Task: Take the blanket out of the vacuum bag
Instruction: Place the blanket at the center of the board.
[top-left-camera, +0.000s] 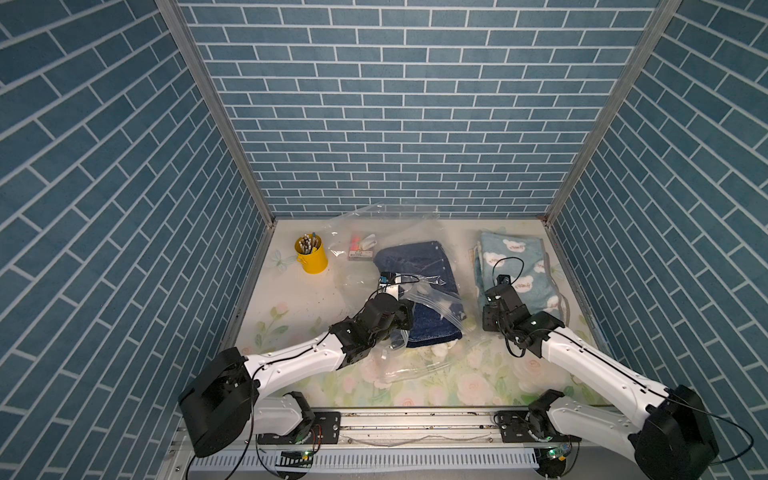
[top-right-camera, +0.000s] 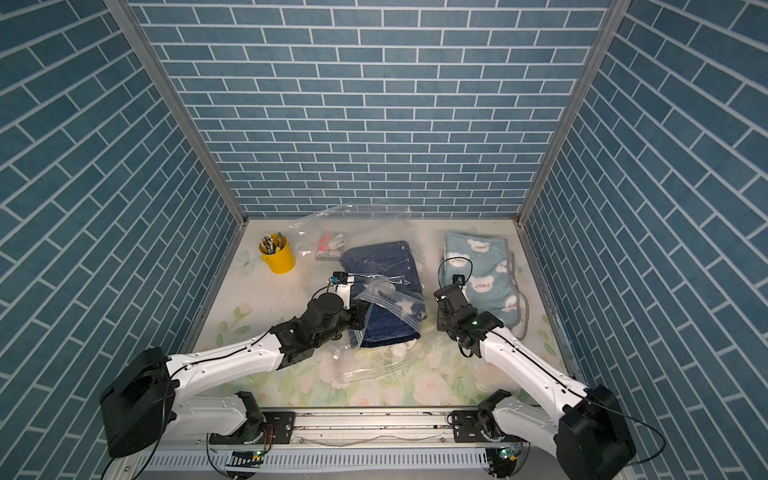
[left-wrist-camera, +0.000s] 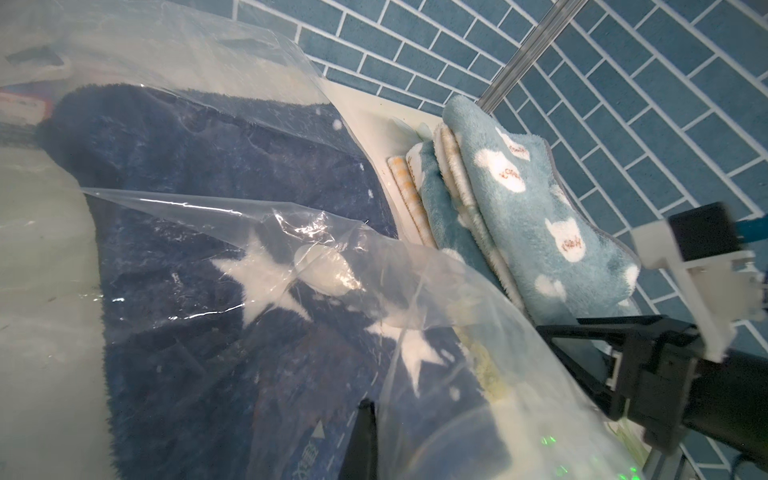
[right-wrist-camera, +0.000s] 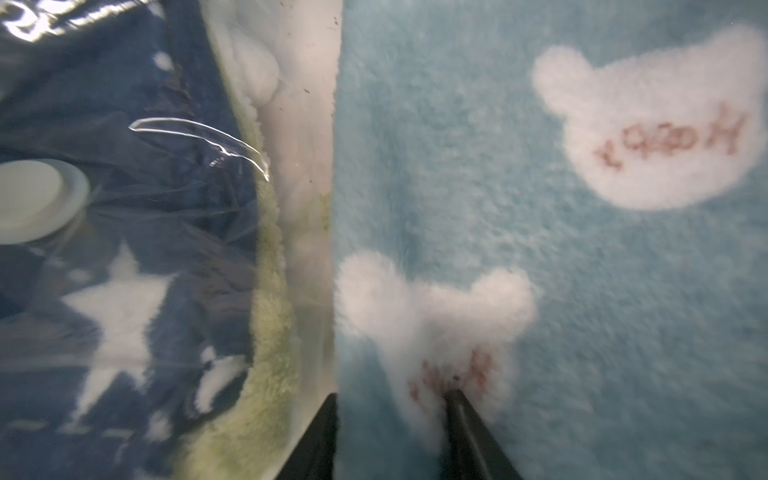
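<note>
The vacuum bag (top-left-camera: 361, 232) (top-right-camera: 390, 299) is a large clear crinkly sheet across the table's middle. Its round white valve (right-wrist-camera: 33, 199) (left-wrist-camera: 328, 270) lies over a dark blue star-patterned blanket (top-left-camera: 419, 266) (top-right-camera: 382, 257) (left-wrist-camera: 187, 174) inside it. My left gripper (top-left-camera: 409, 313) (top-right-camera: 365, 316) (left-wrist-camera: 368, 409) is shut on a raised flap of the bag near the blanket's front end. A folded light blue bear-print blanket (top-left-camera: 515, 266) (top-right-camera: 482, 266) (left-wrist-camera: 540, 208) (right-wrist-camera: 540, 249) lies outside the bag at the right. My right gripper (top-left-camera: 487, 326) (top-right-camera: 442, 322) (right-wrist-camera: 392, 395) points down at its left edge, jaws apart astride the fleece.
A yellow pen cup (top-left-camera: 311, 257) (top-right-camera: 277, 257) stands at the back left. A small box of coloured items (top-left-camera: 361, 249) lies beside it under the plastic. Blue brick-patterned walls close in the floral table cover (top-left-camera: 457, 382) on three sides.
</note>
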